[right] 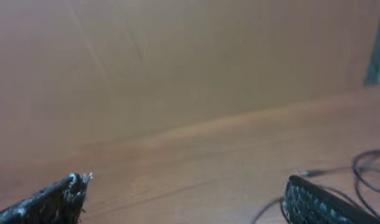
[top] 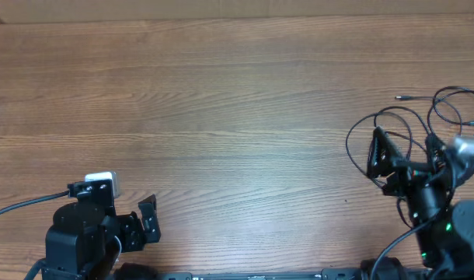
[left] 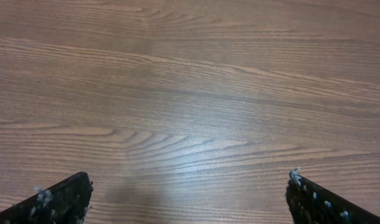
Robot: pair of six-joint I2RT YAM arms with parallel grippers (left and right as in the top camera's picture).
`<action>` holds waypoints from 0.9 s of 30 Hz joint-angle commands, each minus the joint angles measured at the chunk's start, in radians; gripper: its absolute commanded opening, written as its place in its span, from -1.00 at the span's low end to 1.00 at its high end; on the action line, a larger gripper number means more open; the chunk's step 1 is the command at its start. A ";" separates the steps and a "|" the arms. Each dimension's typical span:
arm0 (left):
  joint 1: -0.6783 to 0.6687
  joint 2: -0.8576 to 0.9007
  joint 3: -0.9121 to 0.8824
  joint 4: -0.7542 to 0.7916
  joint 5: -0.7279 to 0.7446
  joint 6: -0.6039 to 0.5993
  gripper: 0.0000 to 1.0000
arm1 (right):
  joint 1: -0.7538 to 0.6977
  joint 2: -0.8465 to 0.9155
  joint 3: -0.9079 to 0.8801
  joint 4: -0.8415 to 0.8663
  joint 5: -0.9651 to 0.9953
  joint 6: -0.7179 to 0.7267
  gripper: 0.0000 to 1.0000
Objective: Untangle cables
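Evidently the untangling has not yet begun. The cables (top: 412, 124) lie in loose, overlapping loops at the far right of the worktop (top: 221, 109), with small plug ends poking out of the heap, and neither arm grips anything. The step in hand looks like the approach to a first grasp.

The right arm (top: 439, 218) reaches forward from the near right edge, so its jaws sit over the near side of the loops in the overhead view. They are well above the cords and touch none. They stand wide apart. The wrist seems pitched almost level: its camera looks across the wood toward a plain brown backdrop, with a few strands (right: 364, 168) curling just beside the right-hand finger.

The left arm (top: 81, 233) is folded close to its base at the near left, well apart from the cables. Its jaws are also spread wide and aimed down at bare wood.

Next, the right arm probably needs to tip down and close fully on one thin strand away from the crossings. The left arm would have to travel across the worktop to pin or pull a second strand.
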 commanded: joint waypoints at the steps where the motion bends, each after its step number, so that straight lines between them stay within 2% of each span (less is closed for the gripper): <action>1: -0.002 -0.007 -0.003 0.003 -0.009 0.001 0.99 | 0.004 -0.126 -0.163 0.147 -0.025 0.001 0.99; 8: -0.002 -0.007 -0.003 0.003 -0.009 0.001 0.99 | 0.004 -0.343 -0.477 0.477 -0.046 0.000 1.00; 15: -0.002 -0.007 -0.003 0.003 -0.009 0.001 0.99 | 0.004 -0.430 -0.663 0.659 -0.049 0.000 1.00; 27: -0.002 -0.007 -0.003 0.003 -0.009 0.001 0.99 | 0.002 -0.430 -0.797 0.727 0.000 0.000 1.00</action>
